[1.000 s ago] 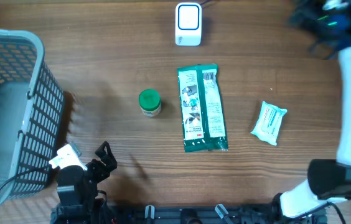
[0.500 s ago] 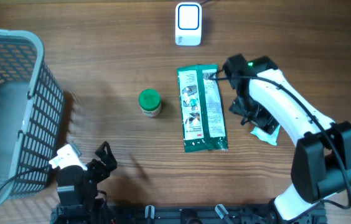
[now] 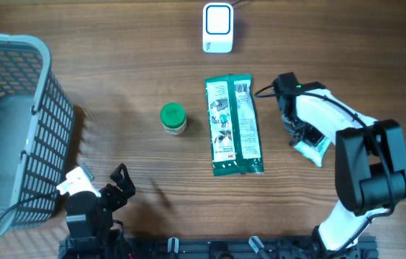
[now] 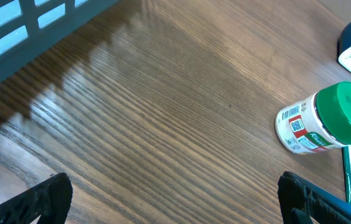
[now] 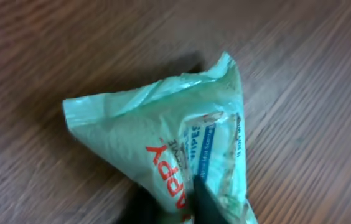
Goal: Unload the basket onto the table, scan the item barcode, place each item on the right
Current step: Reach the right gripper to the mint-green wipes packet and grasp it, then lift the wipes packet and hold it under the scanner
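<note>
**Right gripper clamped on wipes pack – left gripper idle, wide**

- Right gripper: closed down tight on the small wipes pack, pinching it across its middle. The right wrist view shows the pack crumpled into a peak, with two dark fingertips pinching it at the bottom of the view. I can't tell whether the pack is off the worktop.
- The pack sits right of centre, just beside the long green pouch – apart from it, not touching.
- The scanner is at the far edge, well apart from the pack.
- Left gripper: jaws fully spread, nothing between them, at the near edge beside the basket.
- The green-lidded jar stands upright ahead of the left gripper, left of the pouch.
</note>
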`<state>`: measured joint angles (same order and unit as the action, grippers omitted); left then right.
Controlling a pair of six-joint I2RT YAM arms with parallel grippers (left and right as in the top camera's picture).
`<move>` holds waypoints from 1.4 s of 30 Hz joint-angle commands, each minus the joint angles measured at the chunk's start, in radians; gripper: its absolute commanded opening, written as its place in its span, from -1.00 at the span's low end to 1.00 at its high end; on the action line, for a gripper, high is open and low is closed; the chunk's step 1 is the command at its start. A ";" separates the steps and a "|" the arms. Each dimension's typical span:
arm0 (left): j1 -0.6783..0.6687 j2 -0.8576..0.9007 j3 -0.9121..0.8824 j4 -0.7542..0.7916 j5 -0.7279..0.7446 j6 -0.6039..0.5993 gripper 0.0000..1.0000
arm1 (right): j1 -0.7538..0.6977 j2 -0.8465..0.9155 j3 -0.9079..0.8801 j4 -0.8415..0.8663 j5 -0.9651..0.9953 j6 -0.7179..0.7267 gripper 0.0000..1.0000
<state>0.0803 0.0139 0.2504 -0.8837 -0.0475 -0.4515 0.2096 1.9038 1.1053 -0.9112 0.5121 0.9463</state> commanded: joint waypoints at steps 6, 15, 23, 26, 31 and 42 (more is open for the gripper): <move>-0.005 -0.007 -0.004 0.000 -0.002 -0.005 1.00 | -0.034 0.010 0.142 0.104 -0.930 -0.399 -0.92; -0.005 -0.007 -0.004 0.000 -0.002 -0.005 1.00 | -0.034 -0.095 0.220 0.094 -1.621 -0.111 -0.91; -0.005 -0.007 -0.004 0.000 -0.002 -0.005 1.00 | -0.034 -0.095 0.219 0.196 -1.891 0.143 -0.91; -0.005 -0.007 -0.004 0.000 -0.002 -0.005 1.00 | -0.034 -0.095 0.219 0.288 -1.928 0.163 -0.91; -0.005 -0.007 -0.004 0.000 -0.002 -0.005 1.00 | -0.034 -0.095 0.219 0.373 -1.908 0.063 -0.92; -0.005 -0.007 -0.004 0.000 -0.002 -0.005 1.00 | 0.129 -0.095 0.232 0.594 -0.848 -0.424 -0.91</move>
<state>0.0803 0.0139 0.2504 -0.8841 -0.0471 -0.4515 0.2768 1.8351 1.3052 -0.3317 -0.7212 0.6235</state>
